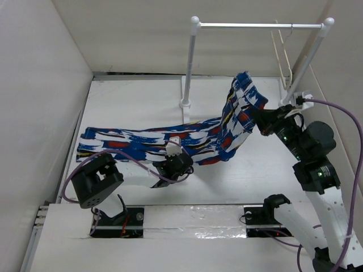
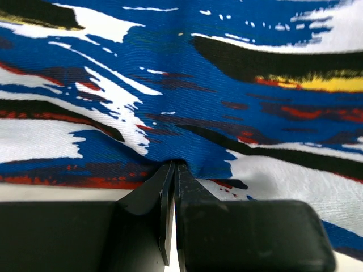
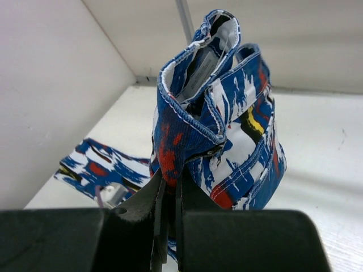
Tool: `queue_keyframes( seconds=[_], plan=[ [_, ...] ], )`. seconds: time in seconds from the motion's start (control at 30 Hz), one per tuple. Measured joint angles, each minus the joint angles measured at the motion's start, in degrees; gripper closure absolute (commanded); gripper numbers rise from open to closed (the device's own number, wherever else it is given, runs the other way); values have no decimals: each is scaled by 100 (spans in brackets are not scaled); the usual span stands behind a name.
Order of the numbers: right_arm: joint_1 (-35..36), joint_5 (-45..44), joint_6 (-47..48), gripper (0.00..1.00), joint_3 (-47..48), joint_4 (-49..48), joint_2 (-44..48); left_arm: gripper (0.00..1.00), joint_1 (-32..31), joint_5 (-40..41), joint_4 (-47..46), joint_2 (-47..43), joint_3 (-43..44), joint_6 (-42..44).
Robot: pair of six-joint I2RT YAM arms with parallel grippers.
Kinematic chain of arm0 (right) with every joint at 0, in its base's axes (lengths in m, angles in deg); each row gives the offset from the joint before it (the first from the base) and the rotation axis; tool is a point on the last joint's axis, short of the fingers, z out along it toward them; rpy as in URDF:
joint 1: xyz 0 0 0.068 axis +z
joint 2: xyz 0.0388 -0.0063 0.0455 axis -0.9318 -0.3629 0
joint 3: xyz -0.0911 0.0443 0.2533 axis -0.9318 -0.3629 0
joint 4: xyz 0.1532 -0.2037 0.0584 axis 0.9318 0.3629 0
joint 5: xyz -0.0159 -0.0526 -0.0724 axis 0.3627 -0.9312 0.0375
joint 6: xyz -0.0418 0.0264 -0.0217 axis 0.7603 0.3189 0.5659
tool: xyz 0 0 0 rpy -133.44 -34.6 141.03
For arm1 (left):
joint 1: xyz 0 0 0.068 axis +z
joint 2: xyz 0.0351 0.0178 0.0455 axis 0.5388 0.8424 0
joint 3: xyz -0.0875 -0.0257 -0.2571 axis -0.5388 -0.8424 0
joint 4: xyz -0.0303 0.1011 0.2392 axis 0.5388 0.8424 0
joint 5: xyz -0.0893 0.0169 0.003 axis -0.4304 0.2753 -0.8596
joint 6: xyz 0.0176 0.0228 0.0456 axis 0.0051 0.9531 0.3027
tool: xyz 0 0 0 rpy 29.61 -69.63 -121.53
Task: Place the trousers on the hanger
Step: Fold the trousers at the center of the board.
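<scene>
The printed trousers [image 1: 142,139] lie stretched across the table, legs to the left. Their waist end [image 1: 244,99] is lifted at the right. My right gripper [image 1: 262,120] is shut on the waistband and holds it up; in the right wrist view the waistband [image 3: 210,107] bunches above my pinched fingers [image 3: 170,187]. My left gripper [image 1: 180,161] is shut on a fold of the trouser leg at the near edge; in the left wrist view the cloth [image 2: 181,102] fills the frame above the closed fingertips [image 2: 173,170]. The cream hanger [image 1: 283,56] hangs on the rail at the back right.
A white two-post rail [image 1: 255,25] with a metal bar stands at the back, its left post base [image 1: 185,104] just behind the trousers. White walls close the left, back and right sides. A purple cable [image 1: 351,130] loops by the right arm.
</scene>
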Motion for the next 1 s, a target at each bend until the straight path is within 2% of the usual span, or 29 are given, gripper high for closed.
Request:
queue_keyframes(
  seconds=[0.13,0.3,0.5,0.63,0.73,0.77,0.83,1.0],
  plan=[
    [-79,-7,118,100,396,302,157,100,-192,-11,-247,468,348,11],
    [-205,-11,317,100,927,804,205,100,-723,-166,-426,1231,1115,59],
    [-221,37,538,100,1554,1259,166,100,-1493,-752,-568,2267,2430,216],
    [-221,210,629,100,1711,1340,79,100,-1731,-1082,-612,2409,2798,376],
    [-221,374,647,100,1700,1300,-98,79,-1674,-1137,-590,2208,2721,501],
    [-221,435,645,100,1685,1270,-192,69,-1628,-1132,-584,2065,2636,522],
    [-216,557,632,100,1631,1169,-398,62,-1443,-1071,-501,1460,2221,588],
    [188,643,562,100,1526,787,-1025,62,-686,-649,129,-901,1410,769]
  ],
)
